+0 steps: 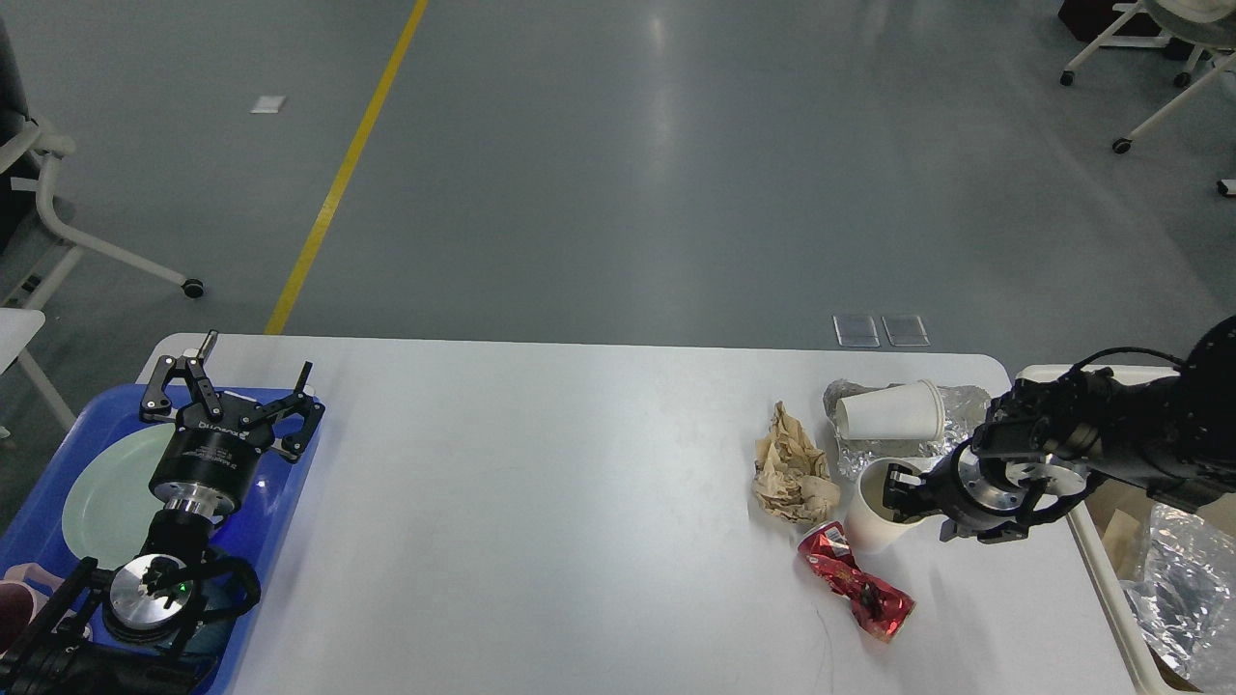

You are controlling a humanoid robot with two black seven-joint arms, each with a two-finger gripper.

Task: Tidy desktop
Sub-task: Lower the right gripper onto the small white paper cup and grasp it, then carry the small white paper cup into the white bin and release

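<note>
Two tools work over the wide white rounded bench [541, 483] on grey floor [628, 164]: left tool [232, 386] spread above the blue plastic tray [280, 502]; right tool [903, 487] pinching the upright white paper cup's [874, 526] rim, fingers partly hidden, beige bin [1091, 541] cut off

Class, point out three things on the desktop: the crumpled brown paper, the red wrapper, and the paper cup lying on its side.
crumpled brown paper [792, 468], head view, middle of the wad.
red wrapper [855, 582], head view, centre of the crushed foil.
paper cup lying on its side [893, 411], head view, middle of its white wall.
</note>
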